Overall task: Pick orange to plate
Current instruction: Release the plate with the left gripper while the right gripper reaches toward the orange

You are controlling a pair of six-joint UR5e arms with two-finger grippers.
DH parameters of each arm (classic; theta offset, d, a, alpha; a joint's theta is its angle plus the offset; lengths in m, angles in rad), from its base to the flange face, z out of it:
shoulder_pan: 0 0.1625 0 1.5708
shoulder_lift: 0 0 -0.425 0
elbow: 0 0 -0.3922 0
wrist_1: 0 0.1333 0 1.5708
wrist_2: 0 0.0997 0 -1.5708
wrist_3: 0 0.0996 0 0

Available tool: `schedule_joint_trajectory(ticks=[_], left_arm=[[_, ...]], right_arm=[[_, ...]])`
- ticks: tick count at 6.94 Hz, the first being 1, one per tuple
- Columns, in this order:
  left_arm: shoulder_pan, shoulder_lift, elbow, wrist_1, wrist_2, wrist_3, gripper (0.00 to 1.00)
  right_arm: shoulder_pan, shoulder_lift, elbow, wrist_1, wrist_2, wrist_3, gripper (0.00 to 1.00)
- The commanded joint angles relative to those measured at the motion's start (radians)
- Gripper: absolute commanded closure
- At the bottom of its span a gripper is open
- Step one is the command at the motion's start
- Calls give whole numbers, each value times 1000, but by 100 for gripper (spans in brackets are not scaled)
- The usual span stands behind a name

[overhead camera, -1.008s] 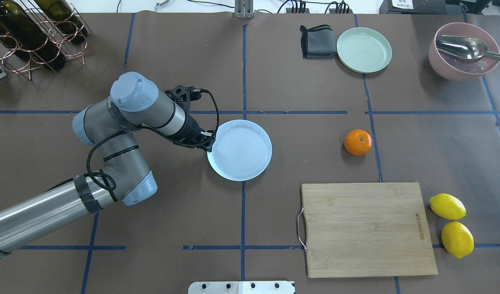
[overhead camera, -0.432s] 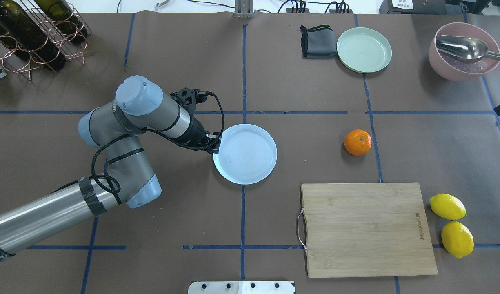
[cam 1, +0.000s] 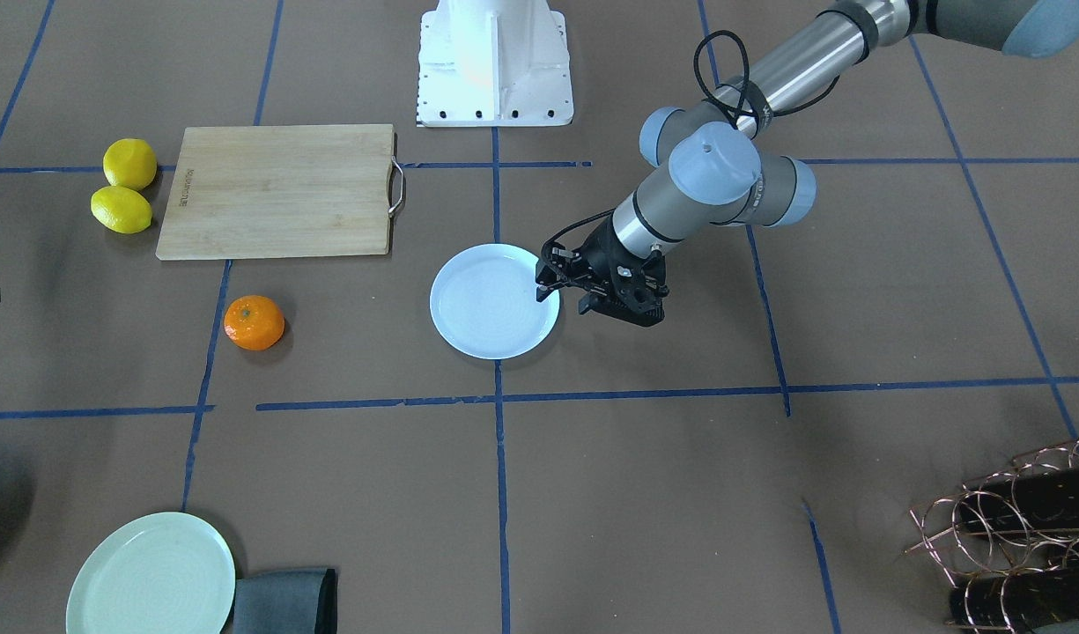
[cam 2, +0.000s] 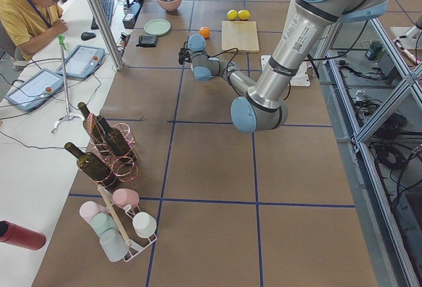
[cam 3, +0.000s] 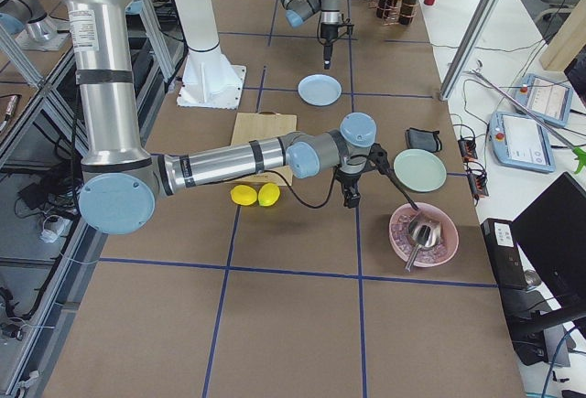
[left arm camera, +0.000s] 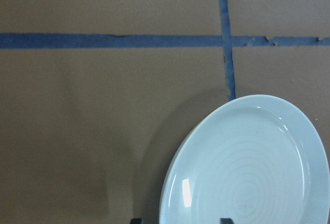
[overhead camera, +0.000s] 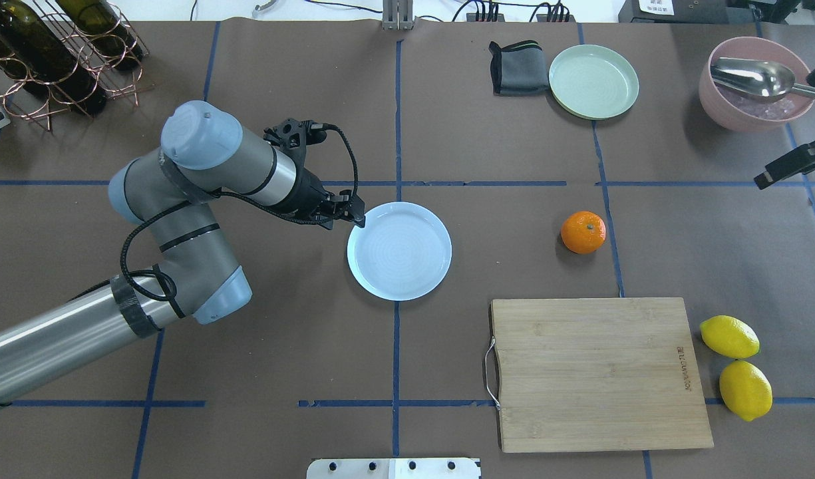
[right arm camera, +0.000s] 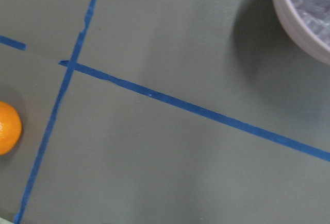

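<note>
The orange [overhead camera: 583,232] sits alone on the brown table, right of centre, and also shows at the left edge of the right wrist view as the orange [right arm camera: 7,127]. The pale bluish plate [overhead camera: 399,251] lies flat mid-table. My left gripper [overhead camera: 356,218] hovers at the plate's far-left rim. It is open: in the left wrist view its two tips stand apart at the bottom edge, above the plate [left arm camera: 252,167]. My right gripper [overhead camera: 763,179] enters at the right edge, well to the right of the orange. Whether it is open or shut I cannot tell.
A wooden cutting board [overhead camera: 597,372] lies near the orange, with two lemons [overhead camera: 729,336] to its right. At the far side are a pale green plate [overhead camera: 593,81], a grey cloth [overhead camera: 517,66] and a pink bowl [overhead camera: 756,83] with a metal scoop. A bottle rack [overhead camera: 54,53] fills the far-left corner.
The plate slid a little to the right with my left gripper at its rim. That gripper has since risen. My right gripper has come into view at the right edge.
</note>
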Motion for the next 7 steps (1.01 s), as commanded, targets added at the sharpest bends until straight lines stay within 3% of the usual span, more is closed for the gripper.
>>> schedule_joint_trajectory(ticks=[1,3,5,7], left_arm=[[-34,45,-65,-2,-4,-1,29],[-41,55,-67,0,-4,-1,29],[-41,59,-67,0,-4,-1,28],[-41,62,-67,0,-3,-1,28]], right_arm=[[-154,36,17,141,-16,336,0],[-317,57,98,205,-196,644,0],[-456,61,106,202,-400,762,0],[-500,96,97,185,-430,783,0]])
